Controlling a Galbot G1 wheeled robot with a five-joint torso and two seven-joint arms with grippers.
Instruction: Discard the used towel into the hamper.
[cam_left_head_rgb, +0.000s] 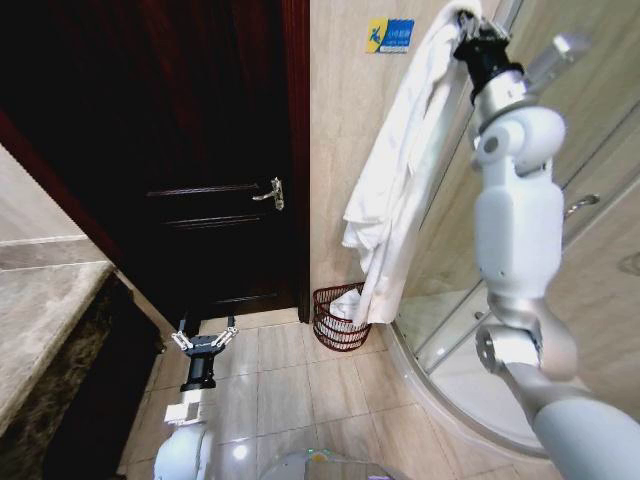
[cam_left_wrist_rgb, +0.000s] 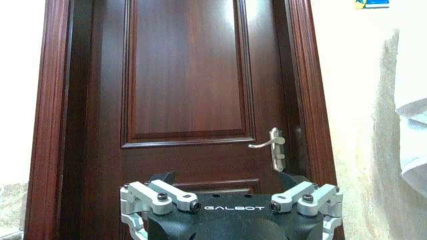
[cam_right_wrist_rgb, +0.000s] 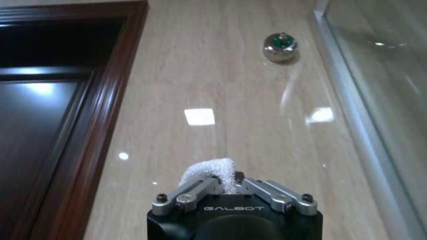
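white towel (cam_left_head_rgb: 395, 190) hangs limp above hamper (cam_left_head_rgb: 338, 318)

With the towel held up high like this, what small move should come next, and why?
Probably lower the right gripper straight down. It is shut on the white towel, whose bottom end already hangs into the hamper; lowering should feed the rest in before release. The left gripper is held open in front of the door.
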